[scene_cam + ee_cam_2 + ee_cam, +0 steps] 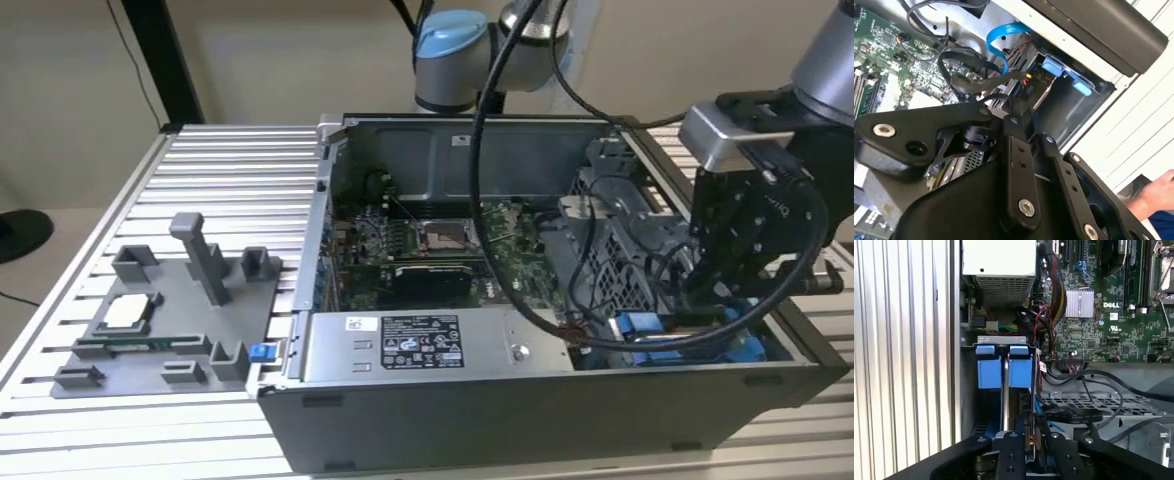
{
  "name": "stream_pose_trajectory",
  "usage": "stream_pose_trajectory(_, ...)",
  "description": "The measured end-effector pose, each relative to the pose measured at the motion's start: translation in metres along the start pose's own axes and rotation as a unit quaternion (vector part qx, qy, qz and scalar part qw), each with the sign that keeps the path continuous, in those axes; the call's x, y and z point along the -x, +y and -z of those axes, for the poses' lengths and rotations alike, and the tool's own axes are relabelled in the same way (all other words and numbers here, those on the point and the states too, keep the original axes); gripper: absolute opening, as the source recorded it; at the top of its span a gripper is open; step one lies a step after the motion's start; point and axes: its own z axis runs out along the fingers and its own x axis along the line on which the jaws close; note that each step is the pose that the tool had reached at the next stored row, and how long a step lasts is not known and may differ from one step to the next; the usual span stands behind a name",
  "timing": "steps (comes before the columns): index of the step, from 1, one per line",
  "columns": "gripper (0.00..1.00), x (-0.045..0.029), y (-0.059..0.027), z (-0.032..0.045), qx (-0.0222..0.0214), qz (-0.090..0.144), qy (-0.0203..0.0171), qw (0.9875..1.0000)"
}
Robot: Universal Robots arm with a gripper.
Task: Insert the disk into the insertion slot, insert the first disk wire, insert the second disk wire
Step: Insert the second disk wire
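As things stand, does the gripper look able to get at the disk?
Probably yes: the gripper sits right over the disk in the insertion slot, nothing between them, though black cables crowd one side.

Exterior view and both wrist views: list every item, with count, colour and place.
computer case: one, grey, open, on the ribbed table
ribbed table: one, silver, under everything
motherboard: one, green, on the case floor
power-supply box: one, grey with white sticker, along the case's near wall
disk: one, in a blue carrier, in the insertion slot
insertion slot: one, grey, case corner at the exterior view's right
parts holder: one, grey, exterior view's left
person's hand: one, beside the case
end effector: one, black, above the disk
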Motion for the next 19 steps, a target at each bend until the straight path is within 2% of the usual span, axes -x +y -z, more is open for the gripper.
stream_pose_trajectory(7, 1.0, 0.0008, 0.0001, 0.022, 0.0025, 0.0, 0.0002, 1.0)
stream_pose_trajectory(11, 1.0, 0.0009, 0.0, 0.0258, 0.0026, 0.0, 0.0002, 1.0)
stream_pose_trajectory(19, 1.0, 0.0009, 0.0, 0.026, 0.0026, 0.0, 0.0001, 1.0)
